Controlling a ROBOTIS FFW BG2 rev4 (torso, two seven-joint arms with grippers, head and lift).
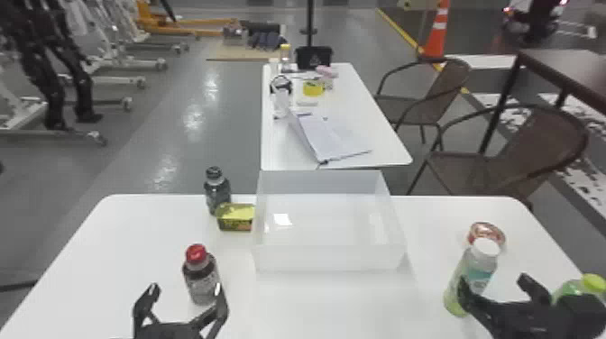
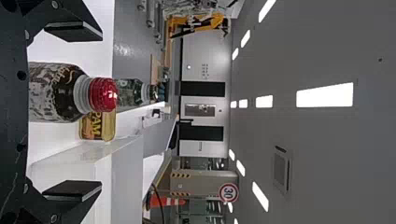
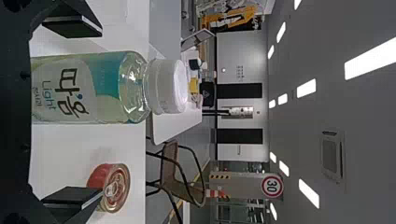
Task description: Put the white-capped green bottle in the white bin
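Facing white-capped bottle (image 1: 479,267), right end effector (image 1: 493,281), wide open

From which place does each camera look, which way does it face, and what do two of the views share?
Head view: on the head, facing forward and down over the table and white bin; left gripper and right gripper show low.
Left wrist view: on the left wrist, facing past its open jaws and the red-capped bottle into the room.
Right wrist view: on the right wrist, facing past its open jaws and the white-capped green bottle into the room.
Shared: head and right wrist views both show that green bottle.
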